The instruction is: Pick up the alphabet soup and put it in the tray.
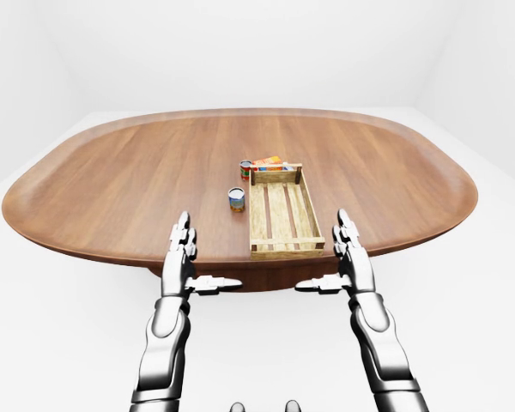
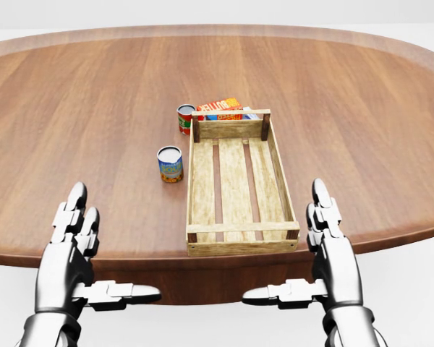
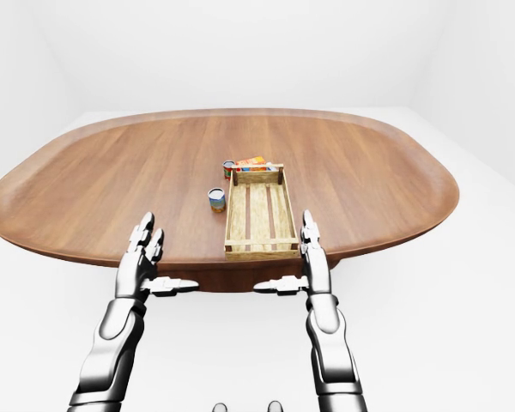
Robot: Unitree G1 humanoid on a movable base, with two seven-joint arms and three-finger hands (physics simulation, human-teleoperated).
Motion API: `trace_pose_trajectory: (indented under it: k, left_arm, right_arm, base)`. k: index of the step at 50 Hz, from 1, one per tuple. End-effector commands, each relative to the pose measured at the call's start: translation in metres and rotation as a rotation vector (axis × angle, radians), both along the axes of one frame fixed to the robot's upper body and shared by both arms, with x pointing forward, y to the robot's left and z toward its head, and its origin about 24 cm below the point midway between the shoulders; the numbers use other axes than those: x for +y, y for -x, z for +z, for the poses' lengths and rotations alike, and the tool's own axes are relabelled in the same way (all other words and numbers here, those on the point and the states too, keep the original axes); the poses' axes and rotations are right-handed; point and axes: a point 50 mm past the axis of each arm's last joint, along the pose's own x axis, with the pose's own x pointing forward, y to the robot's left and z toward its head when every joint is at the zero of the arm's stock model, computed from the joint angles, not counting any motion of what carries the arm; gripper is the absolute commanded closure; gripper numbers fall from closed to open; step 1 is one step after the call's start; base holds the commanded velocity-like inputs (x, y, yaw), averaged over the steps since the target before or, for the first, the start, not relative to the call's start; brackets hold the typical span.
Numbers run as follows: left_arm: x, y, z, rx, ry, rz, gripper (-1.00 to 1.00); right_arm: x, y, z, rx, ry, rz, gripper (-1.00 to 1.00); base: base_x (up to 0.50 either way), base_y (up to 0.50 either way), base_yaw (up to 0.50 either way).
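A small can with a blue and yellow label [image 2: 170,164], which I take for the alphabet soup, stands upright on the wooden table [image 2: 72,108], just left of the tray. The wooden slatted tray [image 2: 239,184] lies lengthwise near the table's lower edge and holds nothing. My left hand [image 2: 101,253] is open and empty at the lower left, overlapping the table edge. My right hand [image 2: 296,249] is open and empty at the lower right, beside the tray's near end. Both thumbs point inward.
A red-labelled can [image 2: 184,118] stands at the tray's top left corner. An orange and blue box [image 2: 224,108] lies just beyond the tray's top end. The oval table's rim [image 1: 240,257] runs behind my hands. White floor surrounds the table.
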Motion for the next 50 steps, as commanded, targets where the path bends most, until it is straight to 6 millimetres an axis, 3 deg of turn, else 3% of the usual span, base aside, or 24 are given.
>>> trace_pose_trajectory:
  k: [1,4,8,9,10,16,24,31,38,40,50]
  left_arm:
    - [0.0,-0.001,0.0,0.002,-0.002,-0.001,-1.0]
    - [-0.001,-0.004,0.006,0.001,-0.005,-0.003,-1.0]
    - [-0.002,-0.007,0.044,-0.139,-0.012,0.0,-1.0]
    - [-0.002,-0.01,0.062,-0.216,-0.01,0.004,-1.0]
    - [-0.002,-0.01,0.063,-0.22,-0.01,0.005,-1.0]
    - [-0.009,-0.009,0.118,-0.453,-0.014,0.002,-1.0]
    - [-0.008,-0.006,0.145,-0.569,-0.01,0.011,-1.0]
    - [-0.01,0.0,0.164,-0.655,0.001,0.004,-1.0]
    - [-0.011,0.0,0.164,-0.658,0.003,0.001,-1.0]
    - [-0.014,-0.014,0.147,-0.566,-0.005,-0.01,-1.0]
    - [-0.015,-0.029,0.121,-0.44,-0.01,-0.011,-1.0]
  right_arm:
    - [-0.001,-0.002,-0.002,0.007,-0.002,-0.007,-1.0]
    - [-0.002,-0.007,-0.003,0.023,-0.001,-0.016,-1.0]
    - [-0.003,-0.016,0.016,0.005,0.009,-0.028,-1.0]
    - [-0.003,-0.02,0.03,-0.044,0.017,-0.032,-1.0]
    - [-0.003,-0.02,0.03,-0.048,0.018,-0.032,-1.0]
    - [-0.005,-0.026,0.083,-0.262,0.027,-0.052,-1.0]
    - [-0.008,-0.024,0.122,-0.425,0.04,-0.057,-1.0]
    - [-0.008,-0.023,0.142,-0.509,0.045,-0.053,-1.0]
    - [-0.007,-0.021,0.146,-0.526,0.048,-0.051,-1.0]
    - [-0.008,-0.023,0.136,-0.48,0.043,-0.051,-1.0]
    - [-0.011,-0.039,0.105,-0.335,0.033,-0.064,-1.0]
  base:
    - [0.0,0.0,0.0]
    - [0.0,0.0,0.0]
    - [0.0,0.0,0.0]
    - [0.0,0.0,0.0]
    - [0.0,0.0,0.0]
    - [0.0,0.0,0.0]
    - [0.0,0.0,0.0]
    - [0.0,0.0,0.0]
    - [0.0,0.0,0.0]
    - [0.0,0.0,0.0]
    - [0.0,0.0,0.0]
